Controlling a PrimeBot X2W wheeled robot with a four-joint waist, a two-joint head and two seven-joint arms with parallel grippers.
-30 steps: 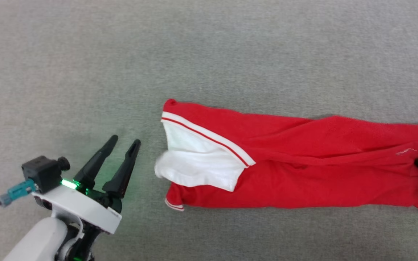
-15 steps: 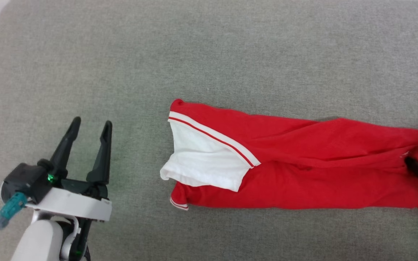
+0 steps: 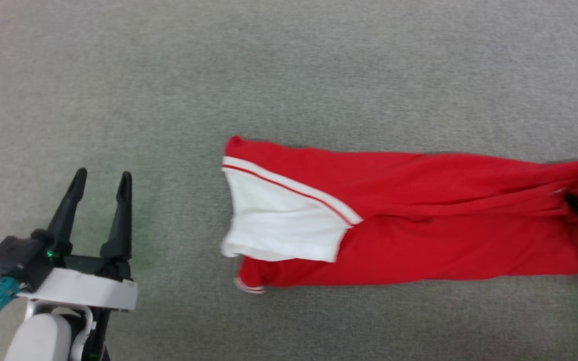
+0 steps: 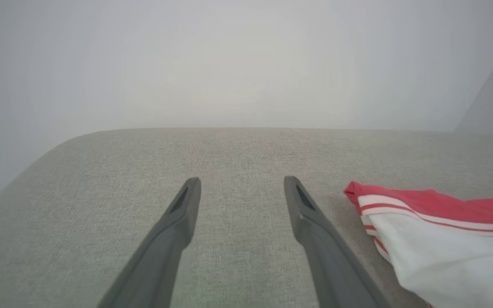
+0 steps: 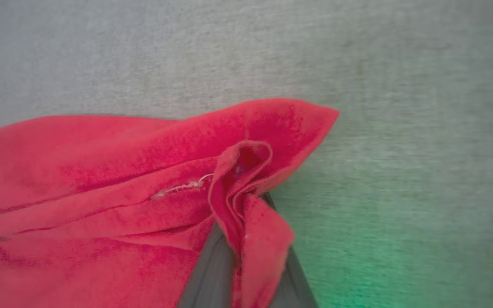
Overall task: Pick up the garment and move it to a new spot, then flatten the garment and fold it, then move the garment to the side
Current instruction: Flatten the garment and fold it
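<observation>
The garment (image 3: pixel 419 220) lies folded into a long, narrow red band across the grey fabric surface (image 3: pixel 219 75), running from the middle of the head view to its right edge. Its left end carries a white sleeve (image 3: pixel 279 220) bordered by red-and-white striped trim (image 3: pixel 289 185); the sleeve's edge is blurred. The far right end is cut off by the frame, and the folds hide whatever lies on the underside. The right end effector (image 3: pixel 577 205) appears in the head view as one dark finger and a sliver of pale casing at the frame edge. The right wrist view shows that the red cloth (image 5: pixel 101 179) is bunched and pinched between the two grey fingers (image 5: pixel 210 269), whose tips are buried in the fabric. The end effector is clamped on the garment's end. The left end effector (image 3: pixel 103 174) sits at lower left, fingers spread and empty, pointing away from the robot, well clear of the sleeve. The left wrist view confirms the gap between the fingers (image 4: pixel 178 222), with the sleeve (image 4: pixel 435 231) off to their right. Contact with the surface cannot be determined.
</observation>
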